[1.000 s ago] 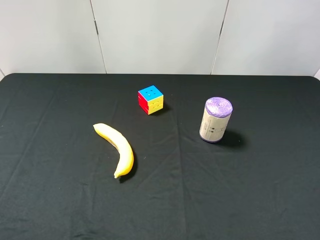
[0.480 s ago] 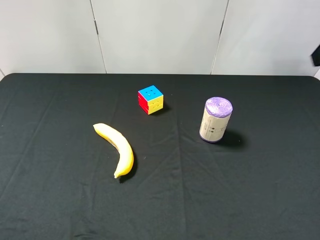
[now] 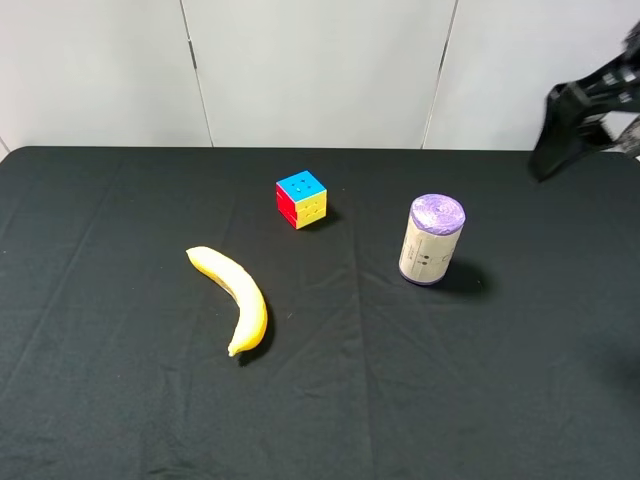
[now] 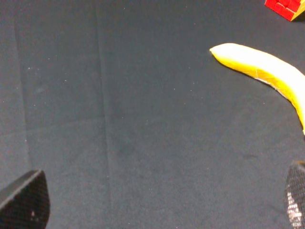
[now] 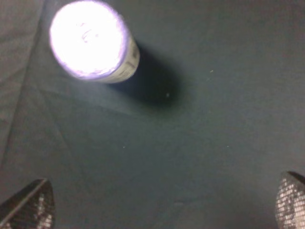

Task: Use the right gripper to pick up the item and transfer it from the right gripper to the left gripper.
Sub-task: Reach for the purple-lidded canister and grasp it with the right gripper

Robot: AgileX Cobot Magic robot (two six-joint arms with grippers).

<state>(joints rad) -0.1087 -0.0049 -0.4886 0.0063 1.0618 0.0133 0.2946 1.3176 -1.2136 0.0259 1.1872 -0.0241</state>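
Right end effector arrived, blurred, seemingly open

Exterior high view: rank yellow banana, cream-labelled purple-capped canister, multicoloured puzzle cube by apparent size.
1. yellow banana, longest
2. cream-labelled purple-capped canister
3. multicoloured puzzle cube, smallest, though it sits farther back

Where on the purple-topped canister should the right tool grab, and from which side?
Grip the canister across its cream label at mid-height, coming down from above with the open right tool. It stands upright with nothing beside it, so its round sides are free; the crinkled purple top probably gives a poor hold.
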